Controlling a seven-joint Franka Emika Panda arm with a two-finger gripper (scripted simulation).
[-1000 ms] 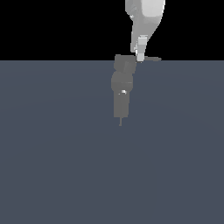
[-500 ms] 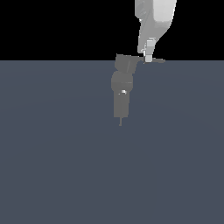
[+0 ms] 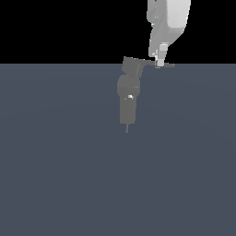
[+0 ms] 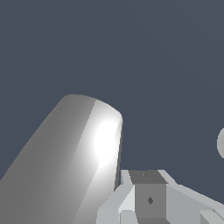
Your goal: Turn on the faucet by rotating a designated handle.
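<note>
Exterior view, gripper (image 3: 160, 62) touching handle (image 3: 167, 65), right of faucet (image 3: 128, 92)

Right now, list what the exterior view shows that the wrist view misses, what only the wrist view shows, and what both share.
Only the exterior view shows the whole small grey faucet, its blocky top, the bright glint on its bulge and the thin tip, plus the long thin flat grey handle meeting the white robot arm and its end effector. Only the wrist view shows a large rounded grey surface with glare, close up; which part it is I cannot tell. Both show the dark blue-grey ground.
</note>
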